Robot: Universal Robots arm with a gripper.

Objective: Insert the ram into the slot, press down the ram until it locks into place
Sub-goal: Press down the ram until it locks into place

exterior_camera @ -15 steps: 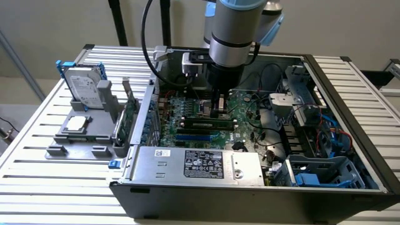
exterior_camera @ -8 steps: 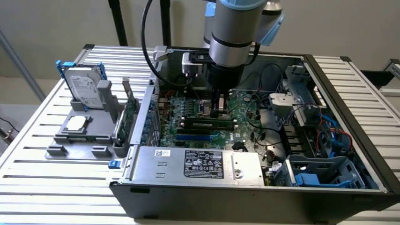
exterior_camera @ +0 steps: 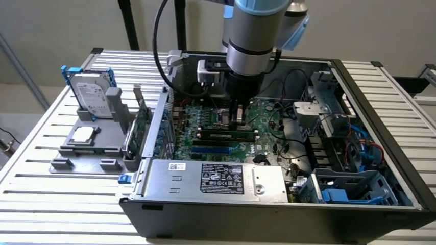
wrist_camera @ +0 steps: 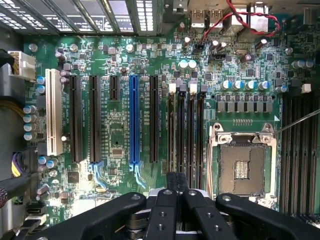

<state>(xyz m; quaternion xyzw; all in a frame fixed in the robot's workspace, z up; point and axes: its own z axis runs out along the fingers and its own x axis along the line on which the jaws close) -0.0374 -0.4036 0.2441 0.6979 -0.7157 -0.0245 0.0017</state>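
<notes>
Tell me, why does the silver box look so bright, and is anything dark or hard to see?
In the exterior view, light glares off the silver power supply box, while the motherboard under the arm sits in shadow. In the wrist view, the board is evenly lit and crisp, but the gripper near the memory slots looks dark and slightly blurry.

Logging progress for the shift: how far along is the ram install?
Done: the gripper is low inside the open case, over the black memory slots. Now: a green ram lies along one slot just below it; it is not gripped. Left: nothing shows the ram pressed home or the end clips locked.
</notes>
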